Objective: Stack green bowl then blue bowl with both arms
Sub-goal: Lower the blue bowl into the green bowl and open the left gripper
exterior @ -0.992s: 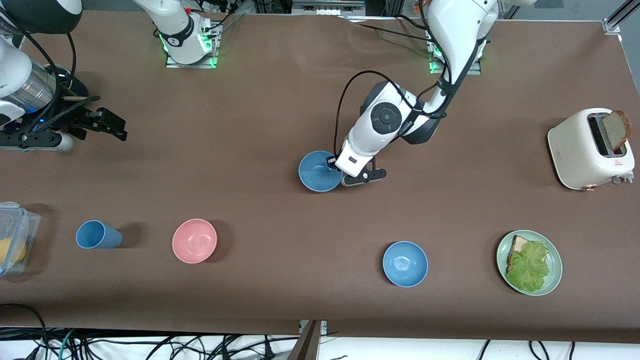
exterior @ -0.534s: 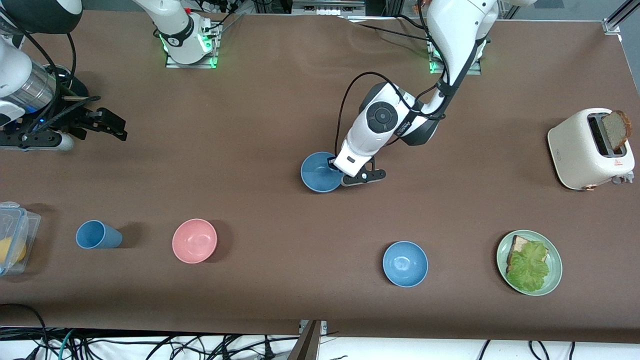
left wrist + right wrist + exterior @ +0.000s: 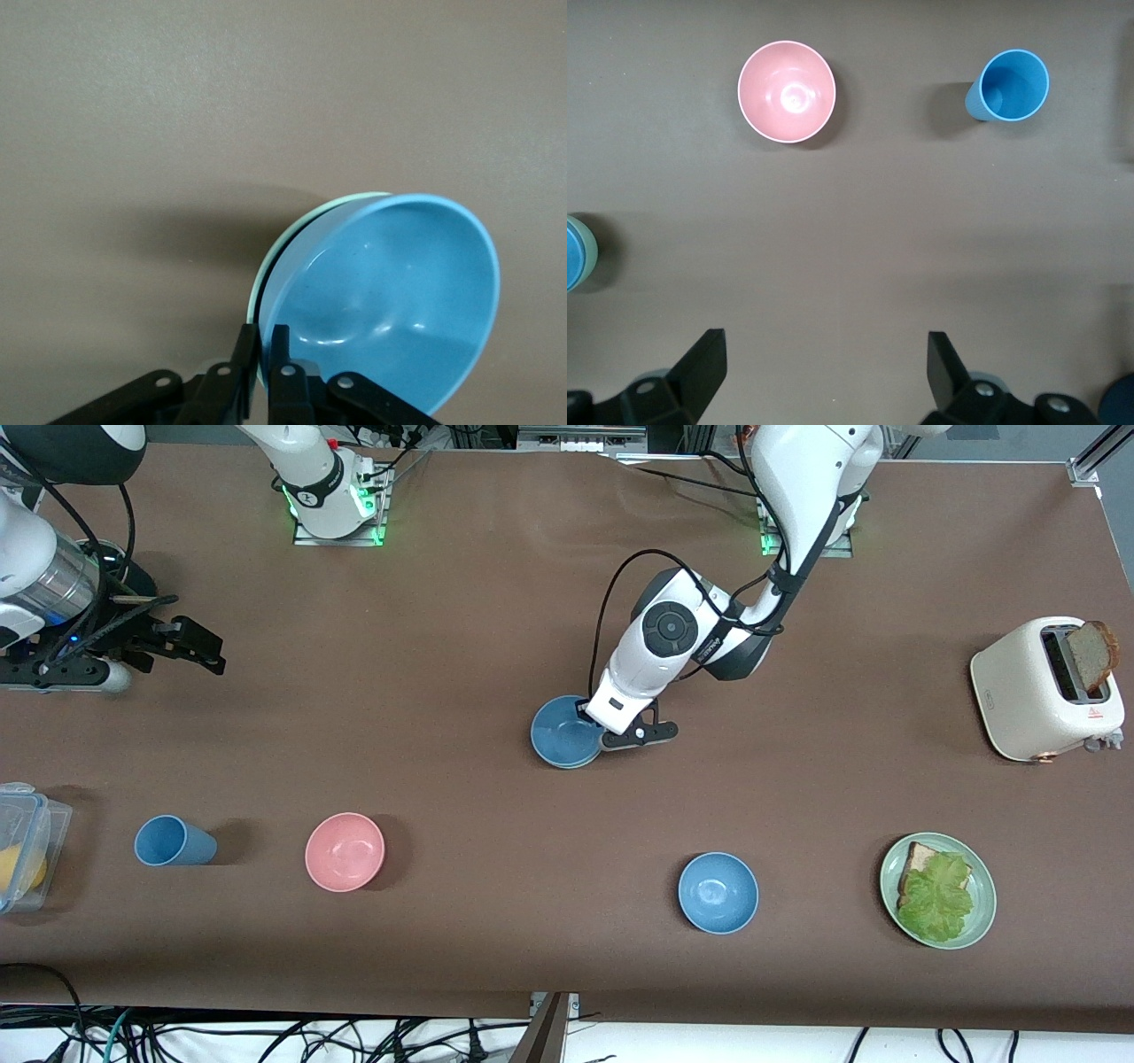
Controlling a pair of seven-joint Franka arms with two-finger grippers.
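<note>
Brown and matte, the surface (image 3: 443,957) runs the full width in front of you; nearest the front camera sit a sky-blue bowl (image 3: 718,892), a green plate (image 3: 982,886) of bread and lettuce toward the left arm's end, a pink bowl (image 3: 345,851) and a blue cup (image 3: 173,841) toward the right arm's end, and a clear container (image 3: 27,841) at that edge; farther in, near the middle, you find the blue bowl (image 3: 562,729) tilted inside the green bowl (image 3: 266,276), whose pale rim peeks out along one side in the left wrist view; your left pincer (image 3: 606,737) is nipped shut on the blue bowl's rim, fingers (image 3: 242,354) nearly together with the wall between them; a white toaster (image 3: 1032,691) holding a slice of bread stands at the left arm's end, with a small red warning mark on its face that you cannot read; your right pincer (image 3: 199,646) waits over bare surface at the right arm's end, spread wide and holding nothing; no brand lettering is legible anywhere.
</note>
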